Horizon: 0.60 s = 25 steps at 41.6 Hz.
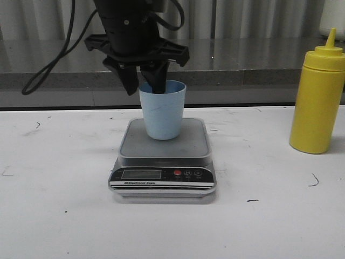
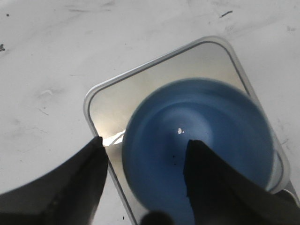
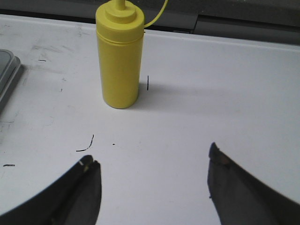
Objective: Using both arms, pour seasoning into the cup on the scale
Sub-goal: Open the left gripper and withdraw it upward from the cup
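The pale blue cup [image 1: 163,113] stands upright on the steel platform of the scale [image 1: 188,145] at the table's middle. My left gripper [image 1: 145,90] hangs over the cup's left rim, open: one finger is inside the cup and the other outside it. In the left wrist view the gripper [image 2: 145,142] straddles the wall of the cup [image 2: 211,122], with a gap on the outer side above the scale [image 2: 112,103]. The yellow seasoning bottle [image 1: 317,97] stands upright at the right. My right gripper [image 3: 152,154] is open and empty over bare table, short of the bottle [image 3: 119,65].
A grey ledge [image 1: 259,75] runs behind the white table [image 1: 64,216]. A black cable [image 1: 48,65] loops down at the back left. The scale's corner shows at the edge of the right wrist view [image 3: 7,75]. The table carries small dark marks.
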Each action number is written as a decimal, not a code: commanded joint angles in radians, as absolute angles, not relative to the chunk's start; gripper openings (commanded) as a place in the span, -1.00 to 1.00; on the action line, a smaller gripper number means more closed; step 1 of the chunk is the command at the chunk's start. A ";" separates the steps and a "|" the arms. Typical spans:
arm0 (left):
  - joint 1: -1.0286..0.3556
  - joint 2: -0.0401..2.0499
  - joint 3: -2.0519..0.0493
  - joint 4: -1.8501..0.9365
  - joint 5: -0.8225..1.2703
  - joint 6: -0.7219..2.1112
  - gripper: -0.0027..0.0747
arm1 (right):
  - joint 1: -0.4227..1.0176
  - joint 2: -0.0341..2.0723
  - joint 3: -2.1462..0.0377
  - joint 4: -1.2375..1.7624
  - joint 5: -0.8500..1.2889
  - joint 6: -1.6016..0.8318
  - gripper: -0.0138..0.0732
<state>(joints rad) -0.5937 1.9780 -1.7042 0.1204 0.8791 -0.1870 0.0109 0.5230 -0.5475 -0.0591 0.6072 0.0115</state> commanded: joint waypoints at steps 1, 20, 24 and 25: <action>-0.596 1.838 -1.736 0.116 0.855 -0.180 0.07 | 0.006 0.532 -0.574 -0.071 0.537 0.000 0.49; -0.596 1.385 -1.475 0.088 0.847 -0.087 0.06 | 0.006 0.532 -0.574 -0.071 0.537 0.000 0.49; -0.596 1.279 -1.361 0.086 0.821 -0.087 0.06 | 0.006 0.532 -0.574 -0.071 0.537 0.000 0.49; -0.596 1.256 -1.337 0.083 0.819 -0.087 0.06 | 0.006 0.532 -0.574 -0.071 0.537 0.000 0.49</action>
